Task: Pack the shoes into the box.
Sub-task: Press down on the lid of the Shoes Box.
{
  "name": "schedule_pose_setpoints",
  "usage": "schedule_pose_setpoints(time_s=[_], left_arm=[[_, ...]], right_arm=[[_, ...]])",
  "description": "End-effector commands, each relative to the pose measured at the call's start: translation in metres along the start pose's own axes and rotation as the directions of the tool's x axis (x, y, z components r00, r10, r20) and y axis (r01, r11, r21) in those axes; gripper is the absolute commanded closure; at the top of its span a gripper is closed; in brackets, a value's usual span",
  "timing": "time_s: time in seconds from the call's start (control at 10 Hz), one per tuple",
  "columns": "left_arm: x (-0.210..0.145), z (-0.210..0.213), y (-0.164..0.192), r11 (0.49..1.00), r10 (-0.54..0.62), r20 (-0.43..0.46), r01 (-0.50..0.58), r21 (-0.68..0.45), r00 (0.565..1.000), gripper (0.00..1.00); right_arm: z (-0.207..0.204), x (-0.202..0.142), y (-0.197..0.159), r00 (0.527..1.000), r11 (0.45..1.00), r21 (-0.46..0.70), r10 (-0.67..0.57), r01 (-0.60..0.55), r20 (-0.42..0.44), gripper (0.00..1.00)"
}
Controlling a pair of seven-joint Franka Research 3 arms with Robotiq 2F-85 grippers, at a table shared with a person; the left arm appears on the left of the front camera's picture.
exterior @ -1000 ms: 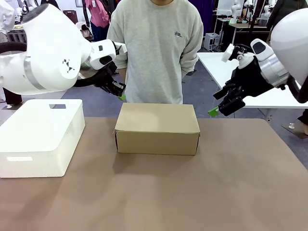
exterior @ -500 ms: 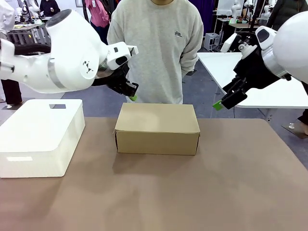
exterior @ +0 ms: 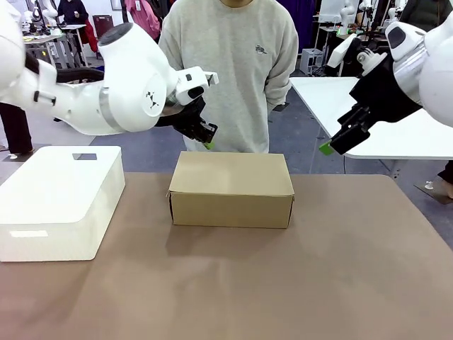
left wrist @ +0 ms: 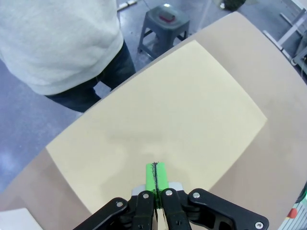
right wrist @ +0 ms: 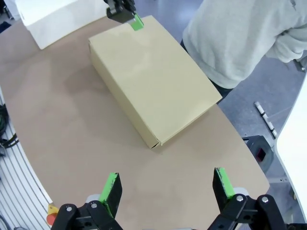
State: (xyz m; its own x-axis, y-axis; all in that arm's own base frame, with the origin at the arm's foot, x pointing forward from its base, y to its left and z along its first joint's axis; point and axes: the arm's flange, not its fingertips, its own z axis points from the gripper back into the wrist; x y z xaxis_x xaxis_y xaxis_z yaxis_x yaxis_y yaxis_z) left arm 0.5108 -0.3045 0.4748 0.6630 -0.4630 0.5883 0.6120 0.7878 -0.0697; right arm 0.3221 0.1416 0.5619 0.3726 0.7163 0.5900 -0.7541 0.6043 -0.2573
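Both arms had swung: the left gripper [exterior: 209,144], jaws pinched shut on nothing, hung over the closed box [exterior: 231,188] near the table's [exterior: 283,283] far edge, while the right gripper [exterior: 327,148], jaws wide, rose clear, so poking the lid risked shoving the box.

A robotics lab. Other work tables [exterior: 354,99] stand behind on a grey floor, some carrying equipment. A stool [left wrist: 160,21] sits beside the person [exterior: 230,71]

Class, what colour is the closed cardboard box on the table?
Tan-brown; the cardboard box shows best in the right wrist view.

one tan cardboard box [exterior: 231,188] and one white plastic box [exterior: 60,200] on the table. two grippers, left [exterior: 208,144] and right [exterior: 325,148]. one person [exterior: 230,71] stands behind.
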Motion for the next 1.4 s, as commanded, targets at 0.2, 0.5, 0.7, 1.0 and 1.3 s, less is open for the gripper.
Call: schedule_pose_setpoints(time_s=[0.2,0.5,0.7,1.0,1.3], left_arm=[[0.035,-0.034,0.010,0.999,-0.032,-0.020,0.032,-0.003,0.999,1.00],[0.051,-0.058,0.015,1.000,-0.005,-0.046,0.004,-0.009,0.999,1.00],[0.062,-0.077,0.016,1.000,0.008,-0.049,-0.008,-0.013,0.999,1.00],[0.068,-0.100,0.016,1.000,0.003,-0.084,-0.005,-0.025,0.996,1.00],[0.065,-0.123,0.018,0.999,0.024,-0.129,-0.028,-0.027,0.991,1.00]], right_arm=[[0.000,0.000,0.000,1.000,1.000,0.000,0.000,0.000,0.000,0.00],[0.000,0.000,0.000,1.000,1.000,0.000,0.000,0.000,0.000,0.00],[0.000,0.000,0.000,1.000,1.000,0.000,0.000,0.000,0.000,0.00],[0.000,0.000,0.000,1.000,1.000,0.000,0.000,0.000,0.000,0.00],[0.000,0.000,0.000,1.000,1.000,0.000,0.000,0.000,0.000,0.00]])
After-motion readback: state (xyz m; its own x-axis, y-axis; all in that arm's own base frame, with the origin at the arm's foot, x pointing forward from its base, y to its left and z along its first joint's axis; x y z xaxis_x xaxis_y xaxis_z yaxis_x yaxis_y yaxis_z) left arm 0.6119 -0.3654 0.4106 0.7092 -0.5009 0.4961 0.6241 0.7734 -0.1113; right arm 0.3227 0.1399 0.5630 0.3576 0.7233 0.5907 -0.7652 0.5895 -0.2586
